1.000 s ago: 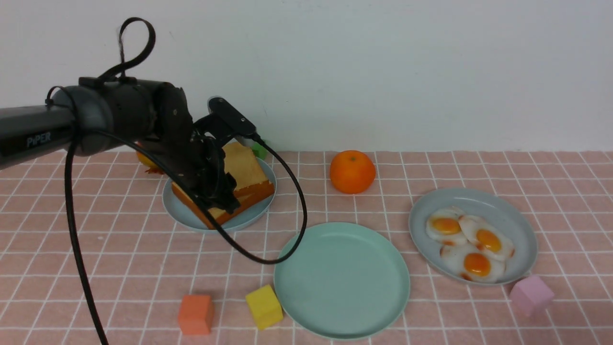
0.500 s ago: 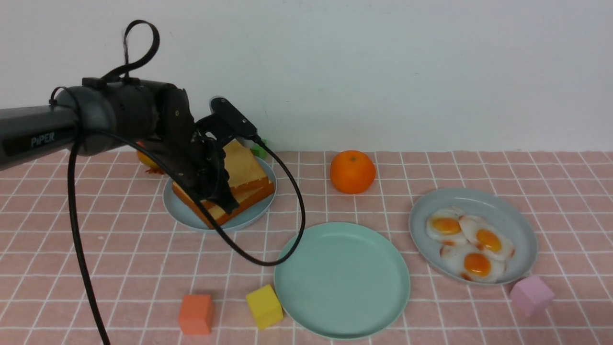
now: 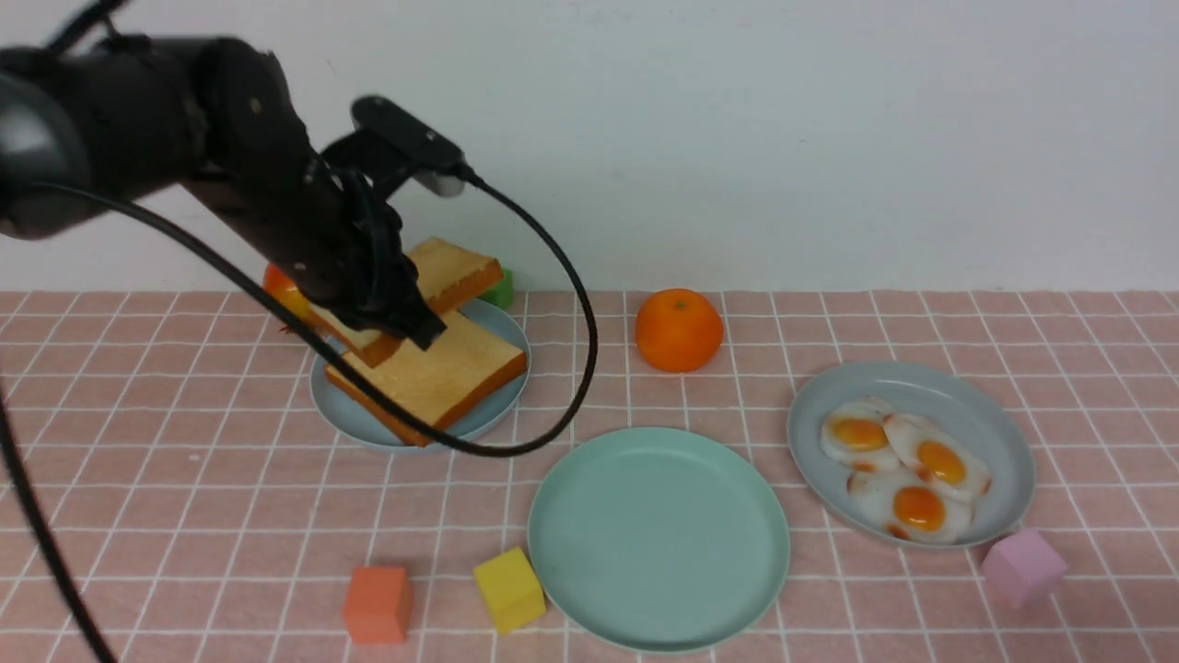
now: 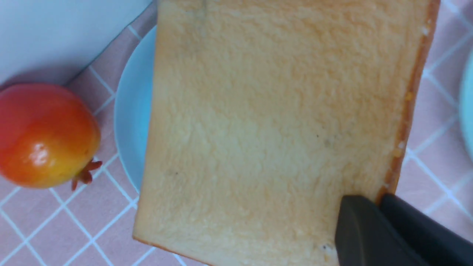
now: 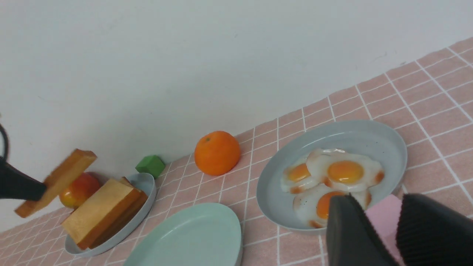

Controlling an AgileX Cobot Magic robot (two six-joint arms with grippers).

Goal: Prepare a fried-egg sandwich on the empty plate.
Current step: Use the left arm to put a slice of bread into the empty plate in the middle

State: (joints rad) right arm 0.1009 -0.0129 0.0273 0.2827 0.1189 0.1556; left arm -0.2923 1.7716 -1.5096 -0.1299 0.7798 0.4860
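Mint-green plate (image 3: 659,539): bare, near the front edge of the checked cloth (image 3: 230,479), nothing on it.

Held toast slice (image 3: 453,269): clamped at one edge by the left gripper (image 3: 405,322), jaws closed tight on it. It is tilted and hangs in the air above the pale-blue plate (image 3: 345,414), clear of the plated toast (image 3: 442,378) beneath. The number of slices in that stack cannot be told. The pale-blue plate sits at 10 o'clock from the mint-green plate.

Eggs (image 3: 907,470): three, overlapping, on the grey-blue plate (image 3: 930,387) at 2 o'clock from the mint-green plate – untouched.

Right gripper (image 5: 391,236): jaws partly apart, holding nothing. It points towards the grey-blue plate – the pink cube (image 3: 1022,566) shows through the gap.

Surroundings:
- Orange (image 3: 678,330) at 12 o'clock from the mint-green plate.
- Green block (image 3: 500,290) and red-orange fruit (image 4: 44,135) behind the pale-blue plate.
- Yellow cube (image 3: 508,589) just beside the mint-green rim at 8 o'clock.
- Orange cube (image 3: 376,603) farther out the same way.
- Pink cube at 5 o'clock of the grey-blue plate.
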